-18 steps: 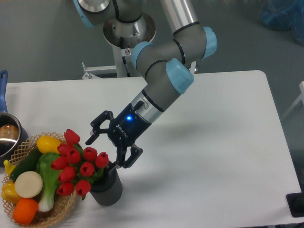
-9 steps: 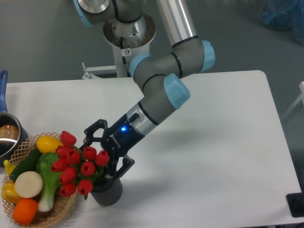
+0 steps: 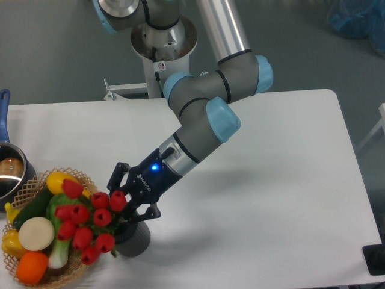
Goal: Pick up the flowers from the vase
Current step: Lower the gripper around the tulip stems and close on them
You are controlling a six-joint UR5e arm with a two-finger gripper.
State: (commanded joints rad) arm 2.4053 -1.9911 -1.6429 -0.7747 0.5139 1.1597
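claw point(image 3: 128, 201) closed on flowers point(image 3: 85, 220), vase point(image 3: 133, 239) below

Not much to read here tbh. The tool point(image 3: 132, 199) had white lettering on its black body, too small to make out. A small red-and-white sticker point(image 3: 160, 65) sat on the robot base point(image 3: 163, 42), also illegible.

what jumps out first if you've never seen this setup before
The bunch of red tulips near the table's front left edge catches the eye first, leaning out of a short dark grey vase toward the wicker basket of vegetables. Right behind them, the black gripper with its blue light reaches down at the flowers' base, fingers on either side of the stems.
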